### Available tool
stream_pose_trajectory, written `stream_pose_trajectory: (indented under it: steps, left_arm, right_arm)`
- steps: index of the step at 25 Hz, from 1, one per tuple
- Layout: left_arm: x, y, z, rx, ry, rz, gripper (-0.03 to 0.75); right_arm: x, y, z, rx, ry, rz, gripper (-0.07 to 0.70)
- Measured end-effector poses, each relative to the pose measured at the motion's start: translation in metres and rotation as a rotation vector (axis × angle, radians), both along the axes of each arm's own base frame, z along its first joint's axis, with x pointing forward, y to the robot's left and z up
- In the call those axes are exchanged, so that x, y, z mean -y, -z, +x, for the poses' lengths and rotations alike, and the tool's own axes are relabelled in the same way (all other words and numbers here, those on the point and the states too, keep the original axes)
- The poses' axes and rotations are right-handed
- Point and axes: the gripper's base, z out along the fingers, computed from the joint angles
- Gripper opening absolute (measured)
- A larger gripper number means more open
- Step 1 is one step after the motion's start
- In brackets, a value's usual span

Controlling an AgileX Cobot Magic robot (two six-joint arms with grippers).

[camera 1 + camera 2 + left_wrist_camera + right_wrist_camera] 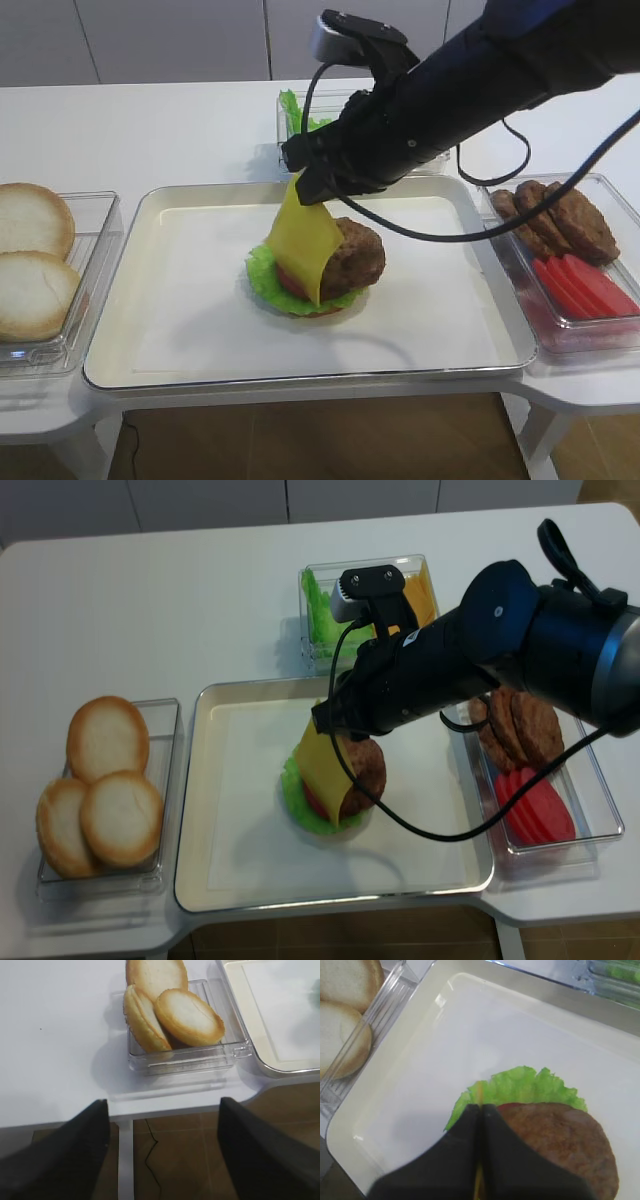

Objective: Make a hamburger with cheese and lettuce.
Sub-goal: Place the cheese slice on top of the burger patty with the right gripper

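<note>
The hamburger (325, 265) sits near the middle of the cream tray (180, 330), a little toward its far edge. From the bottom up it shows frilly lettuce (262, 275), a red tomato slice and a brown patty. So the lettuce step looks done and the cheese step is in hand. The cheese (303, 240) hangs by its top corner from the right gripper (312, 172), whose fingers are pinched tight on it; in the wrist view only a thin yellow edge shows between the closed black tips. The slice dangles steeply, its lower corner down against the left side of the stack — not yet lying flat on the patty. What I judge is left: lay the slice over the patty and let go, then probably a top bun (the task sentence does not say so).

Room for moving is good. The tray's near half and its left side are bare, and nothing stands between the stack and the tray's near edge. The raised rim is the only lip to mind.

At the table's left edge the box of buns (35, 270) lies beside the tray. The left gripper (162, 1155) hangs off the table's near-left edge with its fingers spread wide, holding nothing. Past the tray's right edge sit spare patties and tomato slices (575, 250) — well apart from the stack. At the far edge a clear box holds more greens (322, 615) and yellow slices.
</note>
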Motion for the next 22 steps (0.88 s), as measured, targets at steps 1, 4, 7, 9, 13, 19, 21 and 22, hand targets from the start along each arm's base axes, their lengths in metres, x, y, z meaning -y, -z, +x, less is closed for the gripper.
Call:
stream_pose_trajectory:
  steps: [1, 4, 7, 9, 13, 19, 21, 22]
  left_arm:
    - [0.0, 0.0, 0.0, 0.0, 0.0, 0.0, 0.493]
    - [0.0, 0.0, 0.0, 0.0, 0.0, 0.0, 0.493]
    - [0.0, 0.0, 0.0, 0.0, 0.0, 0.0, 0.493]
    - [0.0, 0.0, 0.0, 0.0, 0.0, 0.0, 0.493]
    - [0.0, 0.0, 0.0, 0.0, 0.0, 0.0, 0.493]
    - [0.0, 0.0, 0.0, 0.0, 0.0, 0.0, 0.493]
    - [0.0, 0.0, 0.0, 0.0, 0.0, 0.0, 0.493]
    - [0.0, 0.0, 0.0, 0.0, 0.0, 0.0, 0.493]
  right_arm:
    - [0.0003, 0.0001, 0.0005, 0.007, 0.0, -0.005, 0.001]
    - [0.0014, 0.0006, 0.0016, 0.027, -0.002, -0.023, 0.001]
    - [0.0025, 0.0012, 0.0025, 0.047, -0.007, -0.044, 0.001]
    - [0.0031, 0.0023, 0.003, 0.055, -0.014, -0.058, 0.001]
    - [0.0043, 0.0031, 0.0034, 0.071, -0.025, -0.082, 0.001]
    - [0.0056, 0.0043, 0.0037, 0.089, -0.04, -0.11, 0.001]
    - [0.0058, 0.005, 0.0041, 0.092, -0.042, -0.117, 0.001]
    - [0.0059, 0.0057, 0.0046, 0.094, -0.042, -0.12, 0.001]
